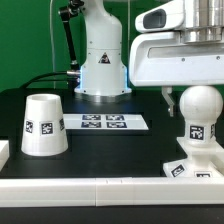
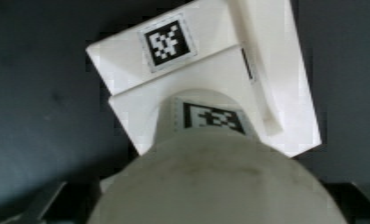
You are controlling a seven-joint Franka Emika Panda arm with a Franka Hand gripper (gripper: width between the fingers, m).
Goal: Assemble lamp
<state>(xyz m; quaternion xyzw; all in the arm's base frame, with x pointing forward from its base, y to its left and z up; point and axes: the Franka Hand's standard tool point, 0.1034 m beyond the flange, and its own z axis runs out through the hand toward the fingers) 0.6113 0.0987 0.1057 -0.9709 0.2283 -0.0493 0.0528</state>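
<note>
The round white bulb [image 1: 198, 112] stands upright on the square sloped base [image 1: 200, 168] at the exterior view's right, near the table's front edge. My gripper [image 1: 196, 98] hangs over it, jaws closed on either side of the bulb's globe, with a pale finger [image 1: 168, 97] at its side. In the wrist view the bulb [image 2: 208, 175] fills the space between the fingers, and a dark finger pad touches it on each side. Beyond it lies the base [image 2: 280, 70] with its markers. The cone-shaped shade [image 1: 44, 126] stands alone at the exterior view's left.
The marker board [image 1: 102, 122] lies flat mid-table behind the parts. The robot's white pedestal [image 1: 102, 60] stands at the back with black cables beside it. A white ledge [image 1: 100, 190] runs along the table's front edge.
</note>
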